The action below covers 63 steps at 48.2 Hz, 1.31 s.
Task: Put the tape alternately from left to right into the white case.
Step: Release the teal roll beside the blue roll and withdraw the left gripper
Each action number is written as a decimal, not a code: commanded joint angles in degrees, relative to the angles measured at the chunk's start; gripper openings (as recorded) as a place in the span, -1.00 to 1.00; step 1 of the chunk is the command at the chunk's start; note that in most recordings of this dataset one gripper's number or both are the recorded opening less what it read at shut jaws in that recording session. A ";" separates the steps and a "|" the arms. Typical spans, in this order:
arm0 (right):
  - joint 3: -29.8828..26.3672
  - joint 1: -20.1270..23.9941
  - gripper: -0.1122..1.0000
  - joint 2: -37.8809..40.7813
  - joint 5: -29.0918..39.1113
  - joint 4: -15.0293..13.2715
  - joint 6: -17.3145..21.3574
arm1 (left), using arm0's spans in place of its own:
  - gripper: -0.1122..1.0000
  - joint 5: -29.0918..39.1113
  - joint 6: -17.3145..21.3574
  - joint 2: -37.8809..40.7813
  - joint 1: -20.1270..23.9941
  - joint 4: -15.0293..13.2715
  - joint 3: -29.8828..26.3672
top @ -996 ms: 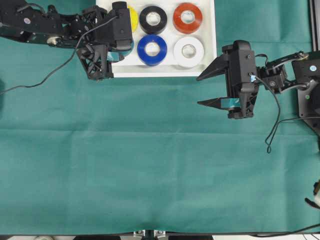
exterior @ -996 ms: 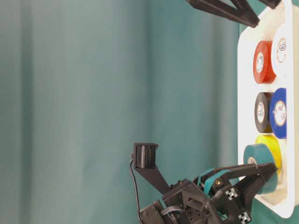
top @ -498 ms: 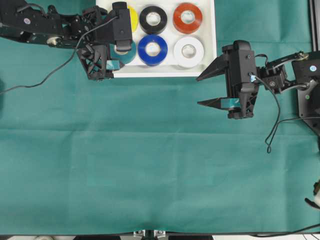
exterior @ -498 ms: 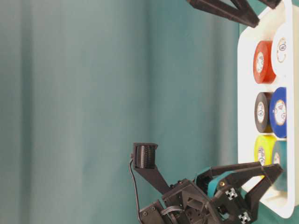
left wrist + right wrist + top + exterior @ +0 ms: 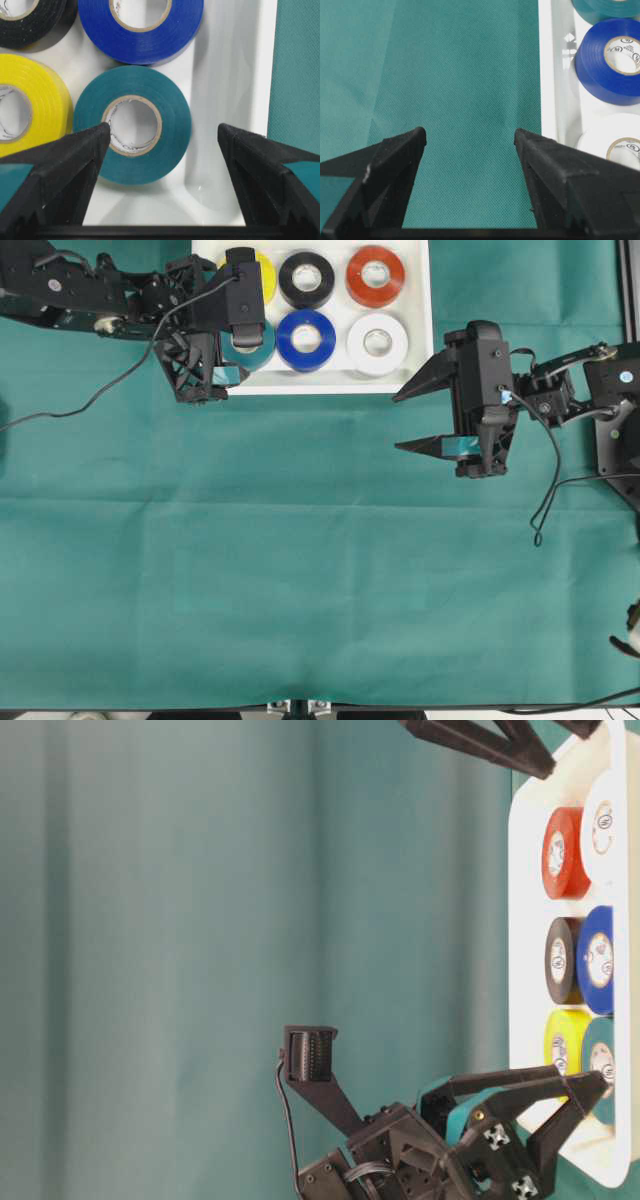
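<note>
The white case [image 5: 330,383] sits at the top middle and holds the tape. Yellow [image 5: 266,272], black [image 5: 307,278] and orange-red [image 5: 375,275] rolls form the back row; teal [image 5: 252,348], blue [image 5: 305,338] and white [image 5: 377,342] the front row. My left gripper [image 5: 240,345] is open over the case's left end. The teal roll [image 5: 172,117] lies flat between its fingers, closer to the left finger [image 5: 75,155], and neither finger grips it. My right gripper [image 5: 398,423] hangs open over bare cloth just in front of the case's right end, with nothing between its fingers.
Green cloth [image 5: 300,570] covers the table. A black cable [image 5: 545,500] hangs off the right arm, whose base [image 5: 620,430] is at the right edge. Another cable [image 5: 90,400] trails from the left arm. In the right wrist view the case rim [image 5: 547,75] lies just right of the jaws.
My left gripper has opened and let go of the teal roll, which now lies flat in the case beside the yellow one. The right arm has not moved.
</note>
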 commanded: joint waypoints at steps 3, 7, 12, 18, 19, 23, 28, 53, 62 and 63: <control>-0.44 0.09 0.61 -0.35 -0.44 0.18 0.09 | 0.16 -0.35 -0.18 -1.41 -0.18 0.09 -0.44; -0.44 0.09 0.61 -0.35 -0.44 0.09 0.09 | 0.16 -0.35 -0.26 -1.76 -0.26 0.00 -0.35; -0.44 0.09 0.61 -0.26 -0.44 0.09 0.09 | 0.15 -0.35 -0.35 -2.64 -0.70 0.09 -0.35; -0.44 0.09 0.61 -0.35 -0.35 0.18 0.09 | 0.15 -0.26 -0.44 -4.22 -2.11 0.00 -0.26; -0.44 0.09 0.61 -0.35 -0.44 0.18 0.09 | 0.15 -0.18 -0.53 -4.57 -2.46 0.00 -0.18; -0.44 0.09 0.61 -0.35 -0.44 0.18 0.09 | 0.15 -0.18 -0.53 -5.36 -3.78 0.00 0.35; -0.44 0.09 0.61 -0.26 -0.44 0.18 0.09 | 0.15 -0.09 -0.79 -6.06 -5.71 -0.09 1.32; -0.62 0.09 0.61 -0.35 -0.44 0.18 0.09 | 0.15 -0.35 -6.68 -7.29 -16.00 -0.26 3.25; -0.35 0.09 0.61 -0.26 -0.44 0.18 0.18 | 0.15 -1.23 -8.79 -6.42 -17.40 -0.26 3.60; -0.35 0.18 0.61 -0.35 -0.44 0.09 0.18 | 0.15 -1.49 -8.79 -6.24 -17.49 -0.26 3.69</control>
